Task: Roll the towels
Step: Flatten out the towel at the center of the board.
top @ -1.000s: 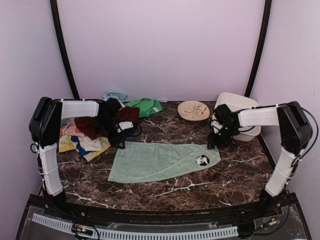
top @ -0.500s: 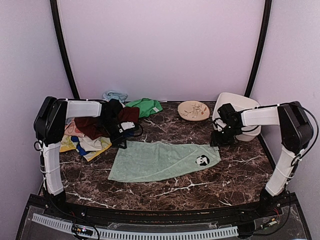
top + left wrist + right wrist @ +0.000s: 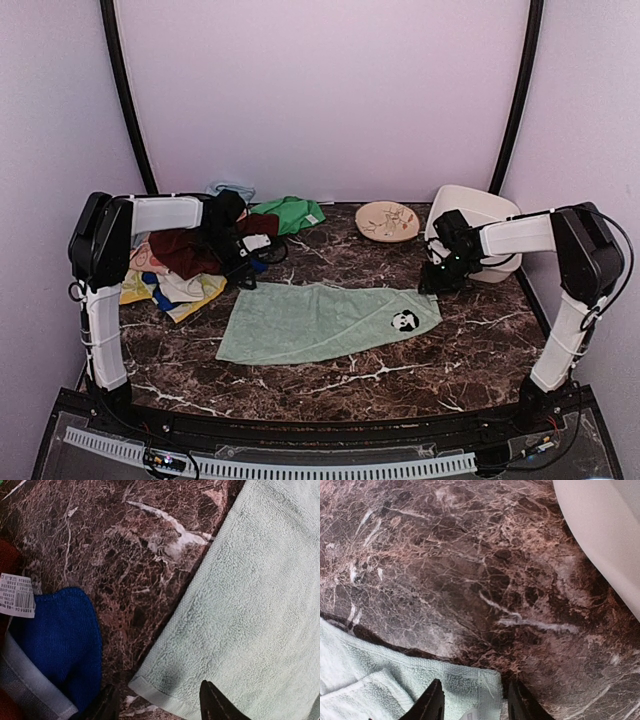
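A pale mint-green towel [image 3: 320,322] with a panda patch lies flat on the marble table. My left gripper [image 3: 245,280] is open over its far left corner, and the left wrist view shows the towel [image 3: 250,605] with that corner between my jaws [image 3: 160,707]. My right gripper [image 3: 432,285] is open over the far right corner, and the right wrist view shows the towel's hem [image 3: 470,690] between my jaws [image 3: 476,702]. A dark maroon towel [image 3: 185,252] lies in the pile at the left.
A heap of coloured cloths [image 3: 170,285] lies at the left, with a blue one [image 3: 60,640] close to my left gripper. A green towel [image 3: 290,213] and a light blue one [image 3: 230,190] lie at the back. A patterned plate [image 3: 387,220] and a white basin [image 3: 480,235] stand at the back right.
My left gripper has shifted slightly right and back to the towel's far left corner. My right gripper has edged a little back and right. The towel has not moved.
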{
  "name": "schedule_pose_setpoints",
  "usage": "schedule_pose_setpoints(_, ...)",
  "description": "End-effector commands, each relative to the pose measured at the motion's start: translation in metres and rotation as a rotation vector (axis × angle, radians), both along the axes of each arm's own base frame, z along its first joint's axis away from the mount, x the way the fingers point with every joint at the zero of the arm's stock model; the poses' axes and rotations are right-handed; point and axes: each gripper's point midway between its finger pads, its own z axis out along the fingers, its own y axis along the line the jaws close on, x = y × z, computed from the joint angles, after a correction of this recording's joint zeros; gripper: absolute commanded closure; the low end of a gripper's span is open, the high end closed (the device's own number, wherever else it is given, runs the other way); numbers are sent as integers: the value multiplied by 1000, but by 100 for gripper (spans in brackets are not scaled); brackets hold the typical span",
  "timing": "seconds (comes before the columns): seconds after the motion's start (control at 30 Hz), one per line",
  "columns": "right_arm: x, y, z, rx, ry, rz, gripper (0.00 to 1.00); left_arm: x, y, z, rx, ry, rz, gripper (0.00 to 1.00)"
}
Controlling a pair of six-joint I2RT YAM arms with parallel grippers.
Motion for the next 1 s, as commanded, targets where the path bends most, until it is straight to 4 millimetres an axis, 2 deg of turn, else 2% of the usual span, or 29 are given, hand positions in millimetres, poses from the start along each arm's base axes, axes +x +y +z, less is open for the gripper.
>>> schedule_pose_setpoints(0.0, -6, 3, -12, 6, 30, 6, 59, -2, 7, -7, 16, 34, 10, 43)
schedule_pose_setpoints(0.23, -9, 5, -4, 25, 17, 12, 69, -10, 10, -21, 30, 68, 14, 48)
schedule_pose_setpoints(0.37, -10, 8, 2, 38, 6, 15, 83, -10, 4, -20, -2, 79, 24, 56)
schedule_pose_setpoints(0.47, -10, 9, 7, 48, -7, 12, 94, -15, -3, -17, -38, 110, 33, 66)
schedule_pose_setpoints(0.53, -10, 9, 12, 52, -19, 12, 100, -19, -8, -12, -69, 136, 39, 80)
schedule_pose_setpoints(0.6, -9, 9, 16, 54, -32, 10, 100, -18, -9, -8, -79, 140, 51, 94)
schedule_pose_setpoints(0.67, -9, 10, 21, 59, -42, 11, 100, -17, -9, -1, -83, 125, 61, 100)
schedule_pose_setpoints(0.83, -5, 14, 41, 90, -99, 17, 100, -13, -7, 30, -103, 50, 78, 100)
schedule_pose_setpoints(0.97, -4, 19, 78, 125, -192, 32, 100, -19, -4, 65, -118, -2, 78, 100)
